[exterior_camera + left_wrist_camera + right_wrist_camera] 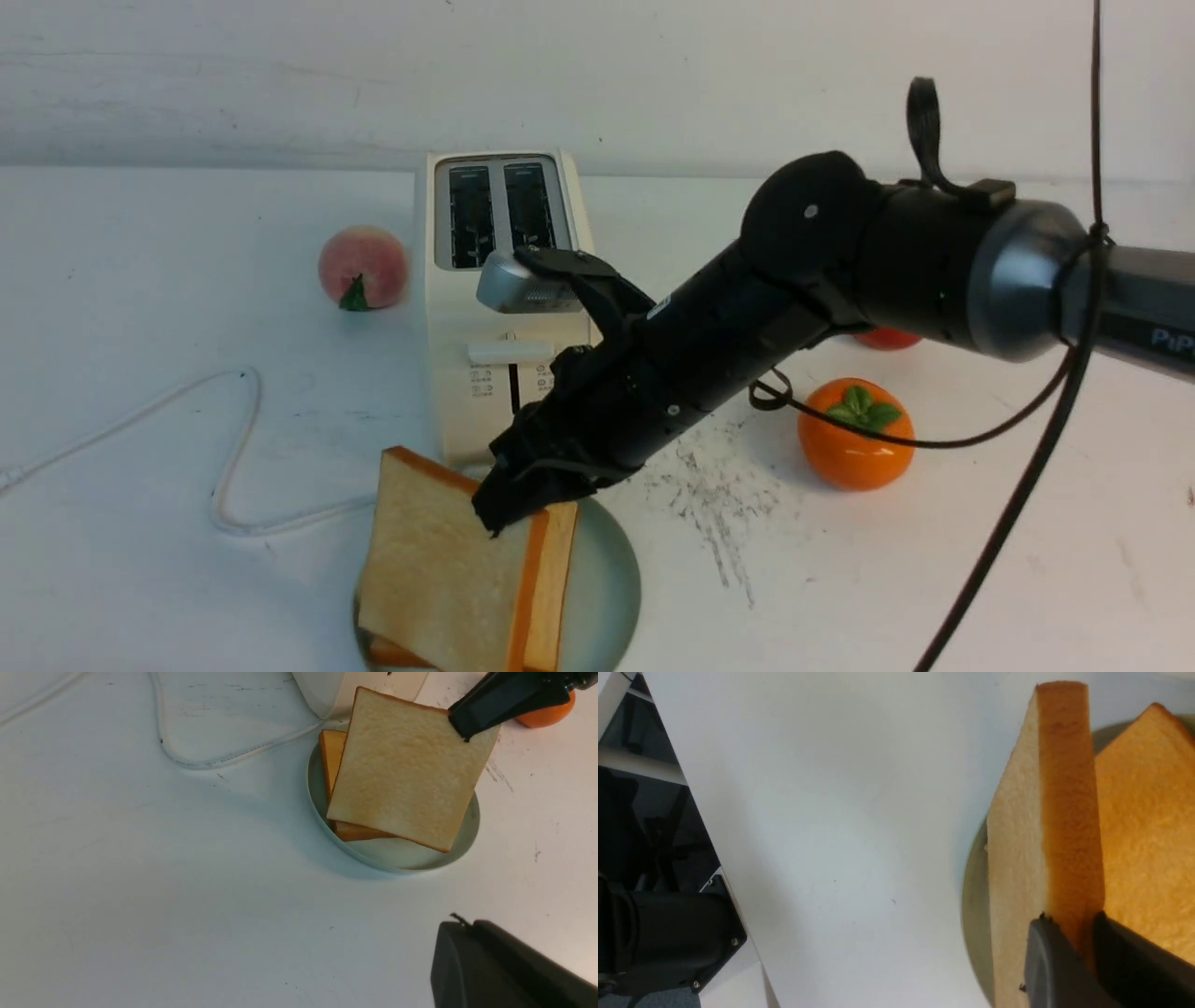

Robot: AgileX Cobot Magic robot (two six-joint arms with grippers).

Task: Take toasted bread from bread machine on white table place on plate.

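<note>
Front view: the right gripper (512, 504) is reaching down in front of the bread machine (504, 308), whose two top slots are showing empty. It is pinching the upper corner of one slice of toasted bread (439, 569), which is hanging tilted over the plate (607, 579). The plate is sitting on the white table (140, 420), just in front of the machine. This view is cropping the lower edge of the slice.

Left wrist view: this one is showing what the front view partly hides, a second slice (332, 756) lying flat in the plate (397, 858), partly under the held slice (406, 774). Whether the held slice is touching it cannot be told. The left gripper (467, 952) is appearing only as a dark block, closed and empty, well apart from the plate.

Right wrist view: only here is the grip plain. The two fingers (1048, 961) are standing narrowly apart, clamping the orange-brown crust edge of the held slice (1045, 812) between them, with the flat slice (1143, 835) beyond it and the plate rim (973, 891) showing beside it.
</note>
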